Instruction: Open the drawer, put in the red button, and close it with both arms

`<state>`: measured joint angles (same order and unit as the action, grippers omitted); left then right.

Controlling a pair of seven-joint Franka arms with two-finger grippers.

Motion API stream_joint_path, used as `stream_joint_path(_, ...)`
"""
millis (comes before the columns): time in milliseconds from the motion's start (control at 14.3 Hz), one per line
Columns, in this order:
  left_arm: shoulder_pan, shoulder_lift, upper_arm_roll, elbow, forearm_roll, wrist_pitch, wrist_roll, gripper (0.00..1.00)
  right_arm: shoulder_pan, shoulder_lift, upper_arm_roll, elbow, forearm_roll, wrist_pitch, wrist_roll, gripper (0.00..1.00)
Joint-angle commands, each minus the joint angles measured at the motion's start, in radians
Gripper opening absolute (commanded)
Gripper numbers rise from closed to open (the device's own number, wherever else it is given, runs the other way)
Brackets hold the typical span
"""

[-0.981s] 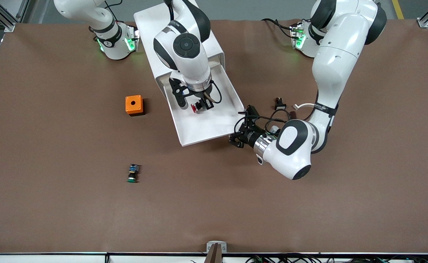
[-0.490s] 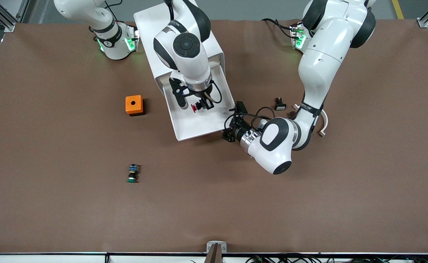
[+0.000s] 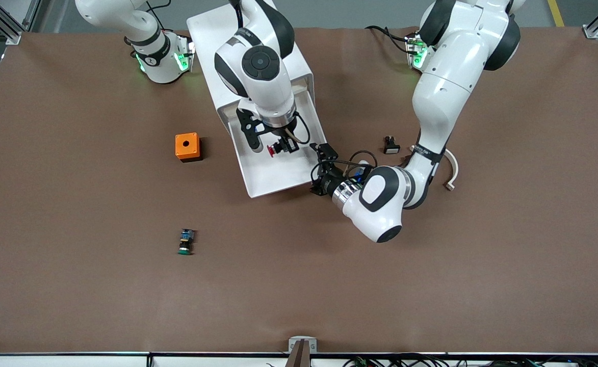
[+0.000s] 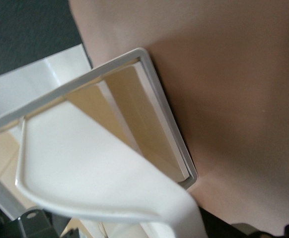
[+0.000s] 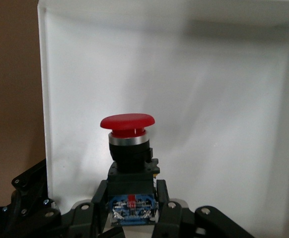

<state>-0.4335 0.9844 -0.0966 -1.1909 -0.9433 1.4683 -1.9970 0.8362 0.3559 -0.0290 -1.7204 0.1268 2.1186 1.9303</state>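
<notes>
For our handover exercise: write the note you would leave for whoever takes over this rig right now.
Right gripper: shut on the red button, held over the open drawer, not yet released.
Left gripper: at the drawer's front corner toward the left arm's end of the table.
Done: drawer open, button picked up and brought over it.
Left: release the button in the drawer, withdraw the right arm, close the drawer with both arms.

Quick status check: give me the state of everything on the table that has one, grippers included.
drawer: pulled partly out of the cabinet, open.
red button: held on its side over the drawer, not yet released.
right gripper: shut on the red button.
left gripper: at the drawer's front corner.
green button: lying on its side on the table.
orange box: upright, hole facing up.
</notes>
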Motion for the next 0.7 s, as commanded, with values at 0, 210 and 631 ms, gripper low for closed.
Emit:
stream_joint_path(0,-0.021,0.031,-0.005,-0.006,-0.055,-0.058,-0.078,1.00,-0.005,0.003,0.004,0.015,0.005,-0.006,0.012,0.00)
stream_joint_path(210,-0.011,0.037,-0.003,-0.007,-0.101,-0.082,-0.150,1.00,-0.005,0.001,0.004,0.015,0.005,-0.006,0.012,0.00)
stream_joint_path(631,0.010,0.062,0.024,-0.006,-0.100,-0.077,-0.360,1.00,-0.005,0.001,0.004,0.015,0.005,-0.006,0.012,0.00)
